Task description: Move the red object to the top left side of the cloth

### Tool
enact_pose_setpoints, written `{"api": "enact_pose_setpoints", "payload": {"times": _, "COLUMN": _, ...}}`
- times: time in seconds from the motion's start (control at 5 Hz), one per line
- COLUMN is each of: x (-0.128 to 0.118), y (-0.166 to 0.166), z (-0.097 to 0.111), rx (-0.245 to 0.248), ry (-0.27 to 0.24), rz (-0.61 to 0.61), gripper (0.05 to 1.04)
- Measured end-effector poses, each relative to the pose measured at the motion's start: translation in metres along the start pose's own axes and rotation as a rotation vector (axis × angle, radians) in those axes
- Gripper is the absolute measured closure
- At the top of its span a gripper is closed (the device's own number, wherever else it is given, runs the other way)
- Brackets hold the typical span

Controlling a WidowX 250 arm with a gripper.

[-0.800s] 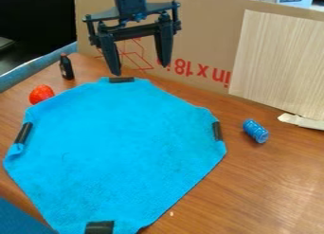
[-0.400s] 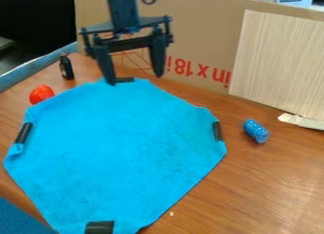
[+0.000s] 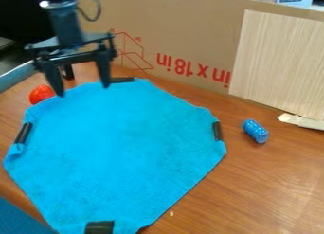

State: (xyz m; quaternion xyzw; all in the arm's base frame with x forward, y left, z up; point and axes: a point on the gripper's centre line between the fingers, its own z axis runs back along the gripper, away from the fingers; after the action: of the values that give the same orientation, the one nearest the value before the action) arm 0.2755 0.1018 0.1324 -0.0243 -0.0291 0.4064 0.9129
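The black gripper (image 3: 84, 92) hangs above the upper left edge of the cloth, its two fingers spread apart with nothing between them. A round red object (image 3: 41, 94) rests on the wooden table at the left, just outside the cloth's upper left edge and to the left of the gripper's fingertips. The bright blue cloth (image 3: 123, 148) lies spread over the table, with black strips at several of its edges.
Behind the gripper stands a small dark bottle (image 3: 67, 73), partly hidden. A blue can-like object (image 3: 256, 131) lies on the table (image 3: 265, 181) at the right. Cardboard (image 3: 184, 29) and a pale wooden board (image 3: 278, 62) border the back.
The gripper has moved left and somewhat downward, from above the cloth's back edge toward the red object. It has stayed open. The red object and cloth have not moved.
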Motion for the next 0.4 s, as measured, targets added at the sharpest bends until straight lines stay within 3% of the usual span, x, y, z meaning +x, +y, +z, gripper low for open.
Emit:
{"api": "enact_pose_setpoints", "payload": {"times": 0.2, "x": 0.023, "y": 0.046, "z": -0.011, "rx": -0.014, "ry": -0.066, "rz": 0.043, "gripper": 0.083}}
{"api": "enact_pose_setpoints", "payload": {"times": 0.4, "x": 0.051, "y": 0.072, "z": -0.013, "rx": -0.038, "ry": -0.146, "rz": 0.082, "gripper": 0.083}}
